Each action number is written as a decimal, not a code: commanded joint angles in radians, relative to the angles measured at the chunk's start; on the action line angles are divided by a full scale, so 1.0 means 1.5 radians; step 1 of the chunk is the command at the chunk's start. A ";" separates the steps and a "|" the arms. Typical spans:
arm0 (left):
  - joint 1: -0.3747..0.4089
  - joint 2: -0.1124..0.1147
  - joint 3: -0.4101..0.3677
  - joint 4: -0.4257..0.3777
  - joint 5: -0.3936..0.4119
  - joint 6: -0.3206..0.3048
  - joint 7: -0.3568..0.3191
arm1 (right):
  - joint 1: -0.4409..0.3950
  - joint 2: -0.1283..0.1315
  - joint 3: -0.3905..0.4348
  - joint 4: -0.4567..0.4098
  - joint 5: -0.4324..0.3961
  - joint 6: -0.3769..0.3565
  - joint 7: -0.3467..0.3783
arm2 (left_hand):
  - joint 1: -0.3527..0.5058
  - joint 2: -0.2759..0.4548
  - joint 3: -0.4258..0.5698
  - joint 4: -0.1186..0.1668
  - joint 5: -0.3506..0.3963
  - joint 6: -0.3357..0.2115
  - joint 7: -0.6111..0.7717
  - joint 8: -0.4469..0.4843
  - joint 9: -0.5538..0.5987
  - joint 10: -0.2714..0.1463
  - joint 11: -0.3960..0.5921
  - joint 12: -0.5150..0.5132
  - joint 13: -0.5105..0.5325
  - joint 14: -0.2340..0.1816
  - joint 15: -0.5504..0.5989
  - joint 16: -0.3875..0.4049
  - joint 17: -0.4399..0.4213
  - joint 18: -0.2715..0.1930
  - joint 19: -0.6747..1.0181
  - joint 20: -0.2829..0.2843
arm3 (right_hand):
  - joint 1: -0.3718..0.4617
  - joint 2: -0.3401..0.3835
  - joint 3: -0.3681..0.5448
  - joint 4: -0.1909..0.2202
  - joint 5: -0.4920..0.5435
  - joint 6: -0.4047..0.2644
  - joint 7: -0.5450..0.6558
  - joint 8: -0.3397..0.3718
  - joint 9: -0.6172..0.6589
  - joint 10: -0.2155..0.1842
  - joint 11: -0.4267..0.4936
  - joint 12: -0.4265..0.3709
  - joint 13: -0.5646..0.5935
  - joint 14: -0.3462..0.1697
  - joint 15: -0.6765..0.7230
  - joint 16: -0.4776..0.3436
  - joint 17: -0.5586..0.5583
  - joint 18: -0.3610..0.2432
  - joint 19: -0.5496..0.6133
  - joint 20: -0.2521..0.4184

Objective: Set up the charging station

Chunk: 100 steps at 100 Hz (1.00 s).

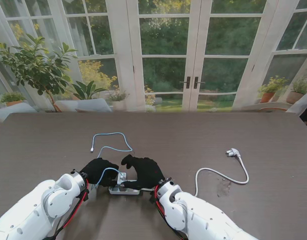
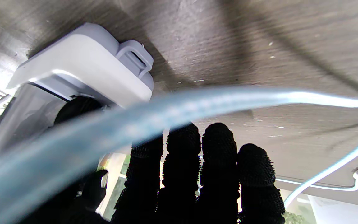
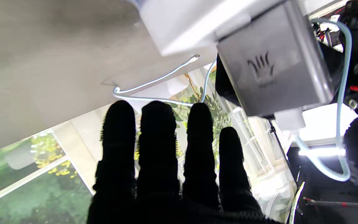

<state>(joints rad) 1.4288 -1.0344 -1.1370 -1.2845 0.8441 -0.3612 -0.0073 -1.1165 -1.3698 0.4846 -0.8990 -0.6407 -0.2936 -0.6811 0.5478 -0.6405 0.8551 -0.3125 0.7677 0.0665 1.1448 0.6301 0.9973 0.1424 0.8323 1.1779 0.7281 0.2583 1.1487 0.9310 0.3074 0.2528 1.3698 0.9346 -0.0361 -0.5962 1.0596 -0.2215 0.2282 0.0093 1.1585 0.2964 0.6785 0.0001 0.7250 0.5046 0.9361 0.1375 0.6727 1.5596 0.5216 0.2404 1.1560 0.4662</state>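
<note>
Your power strip (image 1: 124,188) sits low in the stand view's frame, just left of centre, flat on the dark table (image 1: 253,145) and wedged between the two black-gloved hands. A grey charger block (image 3: 275,59) stands plugged on it; the right wrist view shows the block's face with a small hand logo, and a white connector (image 3: 289,119) seated in its end. From that connector a pale blue cable (image 1: 111,142) loops away toward the upper middle of the stand view, curls once on the table, and ends in a loose small plug (image 1: 92,149) lying well apart from the strip.

Your left hand (image 1: 99,171) rests at the strip's left end with the cable running across it; its fingers (image 2: 219,161) look extended side by side in the left wrist view, and the blurred cable (image 2: 154,115) crosses in front of them. You cannot tell from these views whether that hand pinches the cable or only touches it. Your right hand (image 1: 143,172) lies over the strip's right end, its fingers (image 3: 157,146) straight and together, thumb side toward the charger; whether it grips the strip is not visible.

To the right of centre, the strip's white power cord (image 1: 223,175) curves across the table to a white wall plug (image 1: 234,152), lying free. Glass doors (image 1: 193,55) and potted plants (image 1: 38,70) fill the top of the frame.
</note>
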 commanded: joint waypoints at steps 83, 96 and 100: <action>0.018 0.001 0.008 0.030 0.000 0.002 -0.033 | -0.095 0.110 0.122 -0.228 -0.058 0.090 0.168 | 0.124 -0.078 -0.025 0.043 -0.001 -0.002 0.003 -0.002 -0.006 0.009 -0.002 -0.009 -0.010 0.011 -0.007 0.004 -0.016 0.000 0.009 0.005 | 0.349 -0.237 0.340 -0.096 0.270 -0.217 -0.346 -0.035 0.284 -0.002 0.246 0.299 0.250 -0.015 0.392 -0.552 0.191 0.037 0.260 0.104; 0.018 0.002 0.008 0.029 -0.001 0.001 -0.035 | -0.095 0.117 0.112 -0.231 -0.075 0.094 0.179 | 0.124 -0.076 -0.027 0.044 -0.001 -0.002 0.003 -0.003 -0.005 0.010 -0.002 -0.010 -0.010 0.012 -0.006 0.004 -0.016 0.000 0.009 0.005 | 0.386 -0.268 0.340 -0.072 0.264 -0.207 -0.363 -0.043 0.338 -0.009 0.270 0.328 0.252 -0.027 0.482 -0.514 0.227 0.036 0.293 0.105; 0.018 0.002 0.007 0.029 -0.002 0.002 -0.036 | -0.095 0.118 0.108 -0.231 -0.078 0.095 0.180 | 0.124 -0.075 -0.027 0.044 -0.001 -0.002 0.003 -0.003 -0.005 0.010 -0.002 -0.010 -0.010 0.012 -0.006 0.004 -0.017 0.000 0.009 0.005 | 0.394 -0.272 0.340 -0.062 0.264 -0.205 -0.365 -0.045 0.351 -0.009 0.274 0.333 0.252 -0.027 0.504 -0.505 0.235 0.037 0.302 0.106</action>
<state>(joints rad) 1.4280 -1.0345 -1.1383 -1.2813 0.8300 -0.3630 -0.0168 -1.2512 -1.1940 0.6582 -1.2404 -0.7478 -0.1539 -0.4305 0.5480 -0.6307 0.8551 -0.3118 0.7670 0.0671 1.1432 0.6279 0.9973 0.1467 0.8299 1.1667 0.7281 0.2594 1.1475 0.9310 0.3074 0.2528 1.3698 0.9346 0.5243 -0.9372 1.4481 -0.3466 0.6257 -0.3060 1.1587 0.2408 1.1535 0.0082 1.0945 0.9795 1.2778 0.1110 1.3516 1.5594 0.8514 0.3053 1.5163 0.6064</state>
